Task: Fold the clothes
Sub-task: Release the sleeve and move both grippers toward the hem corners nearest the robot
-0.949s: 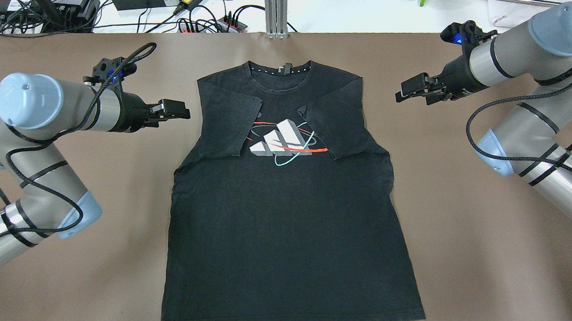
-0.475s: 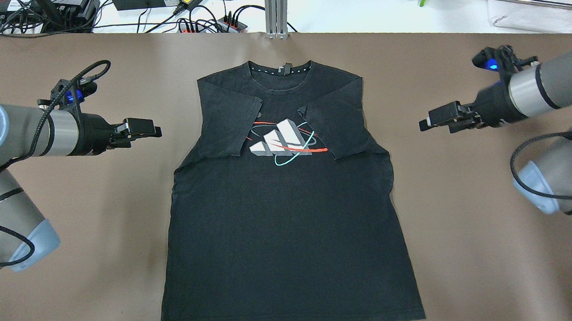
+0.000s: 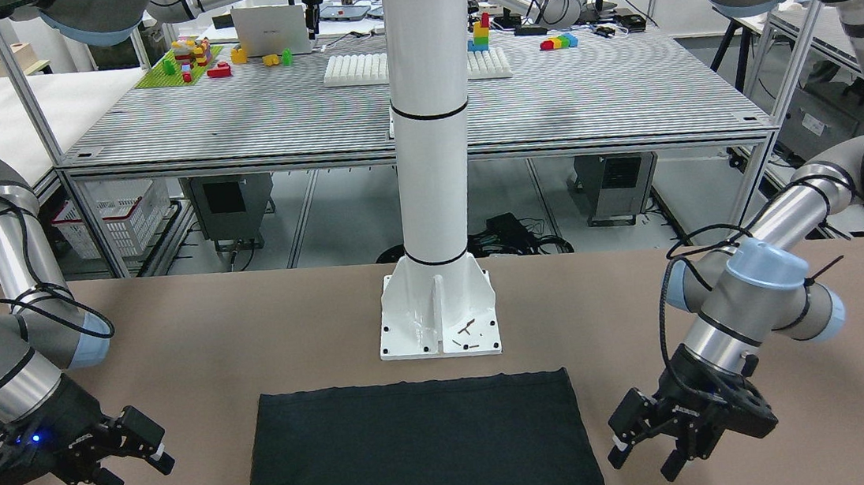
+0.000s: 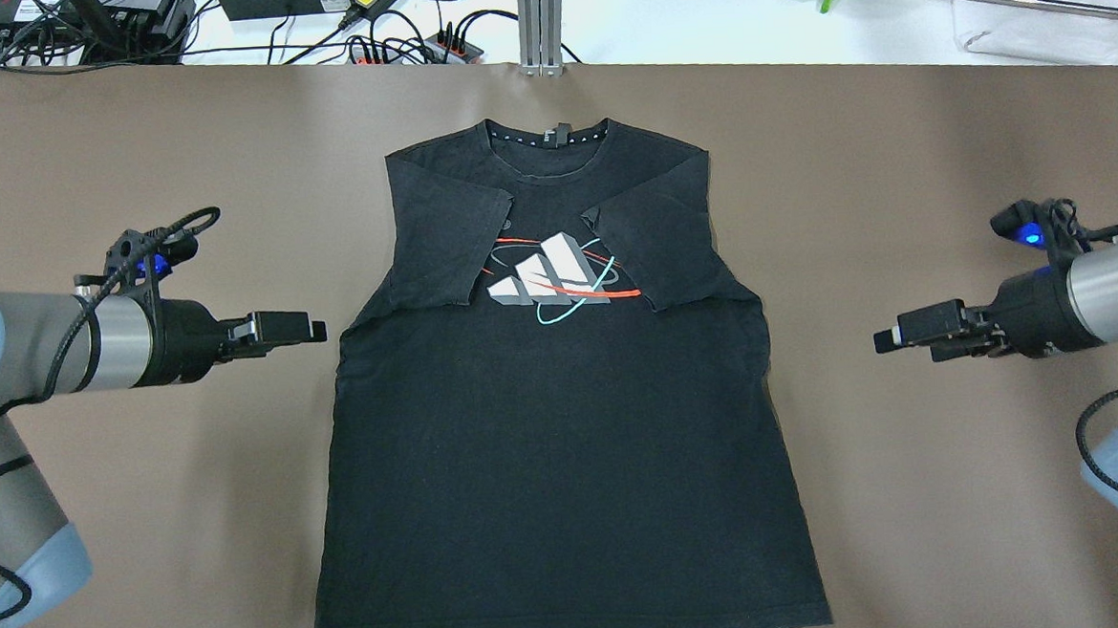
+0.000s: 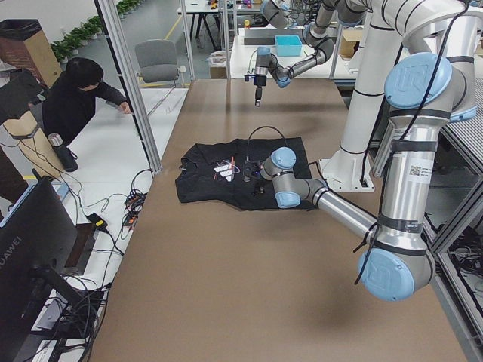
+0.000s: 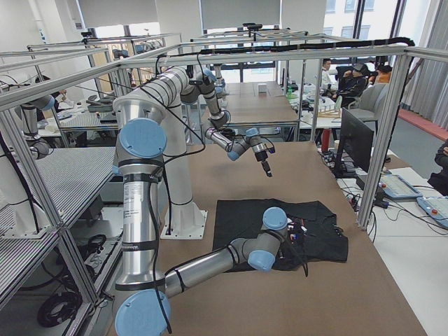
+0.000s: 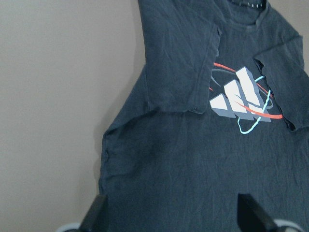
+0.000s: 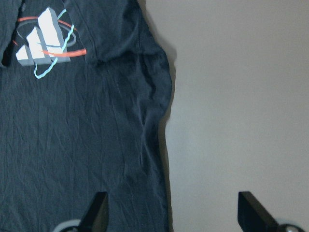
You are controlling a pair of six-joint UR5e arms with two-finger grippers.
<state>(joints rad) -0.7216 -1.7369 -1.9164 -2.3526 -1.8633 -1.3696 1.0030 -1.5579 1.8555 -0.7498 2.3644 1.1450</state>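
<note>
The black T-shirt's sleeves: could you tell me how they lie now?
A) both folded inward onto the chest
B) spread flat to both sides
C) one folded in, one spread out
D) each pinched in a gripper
A: the overhead view shows the left-side sleeve and right-side sleeve both folded inward on the black T-shirt, flanking its printed logo, while the open left gripper and right gripper hang clear of it.

— What was found lying on the brown table (image 4: 151, 565)?
— A black T-shirt (image 4: 557, 467) was spread flat on it, print upward, both sleeves folded in over the chest.
— Anything else?
— A white pillar's base (image 3: 438, 321) was seen standing near the hem, not touching it.
</note>
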